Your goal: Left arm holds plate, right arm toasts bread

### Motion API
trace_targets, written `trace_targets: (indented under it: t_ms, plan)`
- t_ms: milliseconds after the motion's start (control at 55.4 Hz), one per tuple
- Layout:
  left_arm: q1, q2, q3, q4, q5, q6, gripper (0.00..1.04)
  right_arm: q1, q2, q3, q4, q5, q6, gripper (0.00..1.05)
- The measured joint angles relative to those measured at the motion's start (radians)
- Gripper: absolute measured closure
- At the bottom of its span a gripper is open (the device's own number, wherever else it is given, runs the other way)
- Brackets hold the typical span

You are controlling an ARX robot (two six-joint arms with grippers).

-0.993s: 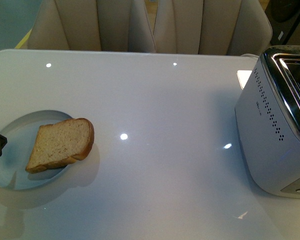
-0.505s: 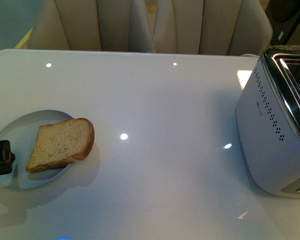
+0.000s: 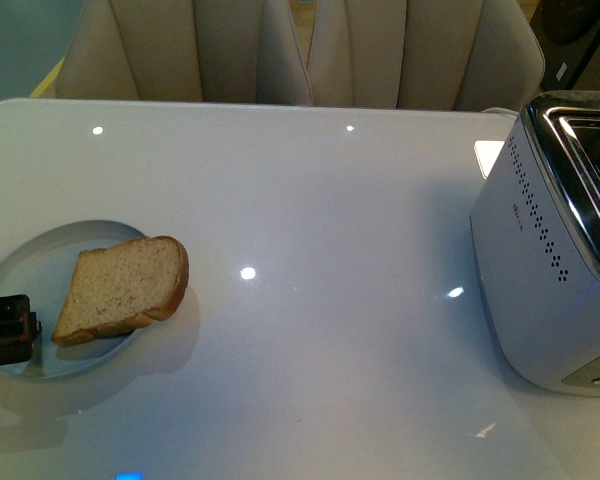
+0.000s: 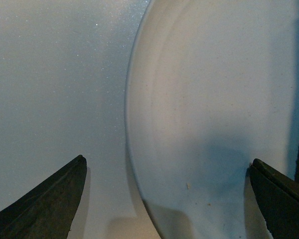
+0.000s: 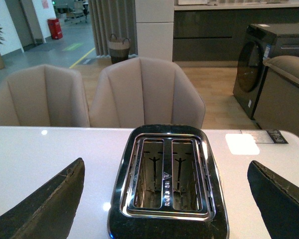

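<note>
Left arm [image 3: 12, 328] farther across glossy table [image 3: 330, 340]

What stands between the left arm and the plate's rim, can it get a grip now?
Probably yes. The left gripper is open, its jaws straddling the plate rim, one over the table, one over the plate. The bread lies further along the plate, clear of them.

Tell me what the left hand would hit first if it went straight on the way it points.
Probably the round pale blue-grey plate, just inside its edge: the open left hand straddles that rim, one finger over the white table. Depth is unclear.
</note>
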Motion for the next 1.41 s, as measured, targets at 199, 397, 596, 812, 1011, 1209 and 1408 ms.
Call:
trace_targets:
  t_ms: [199,397,596,812,1011,1209,1408]
  plan:
    - [0.004,0.0,0.003,-0.017,0.008,0.0,0.69,0.0,0.0,0.0,0.0,0.0,0.0,0.09]
    - [0.027,-0.016,0.008,-0.04,0.041,-0.045,0.96,0.0,0.0,0.0,0.0,0.0,0.0,0.09]
    - [0.056,-0.034,0.006,-0.067,0.098,-0.124,1.01,0.0,0.0,0.0,0.0,0.0,0.0,0.09]
    - [0.096,-0.074,-0.023,-0.084,0.146,-0.162,1.01,0.0,0.0,0.0,0.0,0.0,0.0,0.09]
    - [0.126,-0.161,-0.066,-0.095,0.197,-0.202,1.01,0.0,0.0,0.0,0.0,0.0,0.0,0.09]
    - [0.134,-0.261,-0.109,-0.137,0.268,-0.283,1.01,0.0,0.0,0.0,0.0,0.0,0.0,0.09]
    - [0.091,-0.43,-0.142,-0.234,0.308,-0.38,1.01,0.0,0.0,0.0,0.0,0.0,0.0,0.09]
